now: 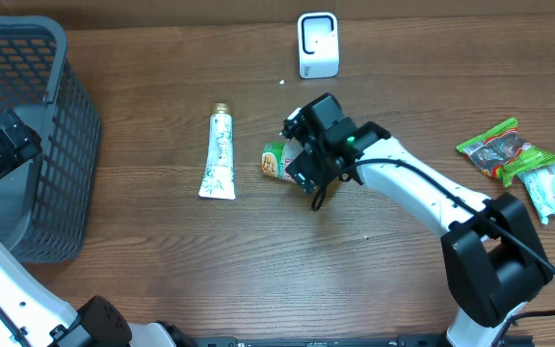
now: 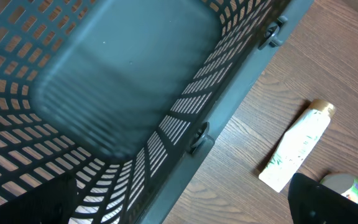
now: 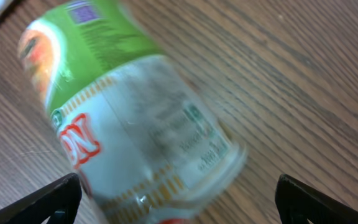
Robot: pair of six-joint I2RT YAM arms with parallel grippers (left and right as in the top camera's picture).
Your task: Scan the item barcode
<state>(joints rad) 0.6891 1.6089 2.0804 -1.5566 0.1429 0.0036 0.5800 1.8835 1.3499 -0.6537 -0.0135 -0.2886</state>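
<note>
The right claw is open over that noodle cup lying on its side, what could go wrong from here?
1. The noodle cup is round and lies on its side, so the open right claw closing on it may roll it toward the far or near edge of the table.
2. Its label is blurred in the wrist view and no barcode can be made out. The grip might cover it, so the scanner could miss it.

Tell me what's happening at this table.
The right gripper, open, is poised over a green-and-white cup lying on its side on the table, not yet gripping it. The white scanner stands near the far edge. The left gripper hangs open over the grey basket. A tube lies beside the cup.
</note>
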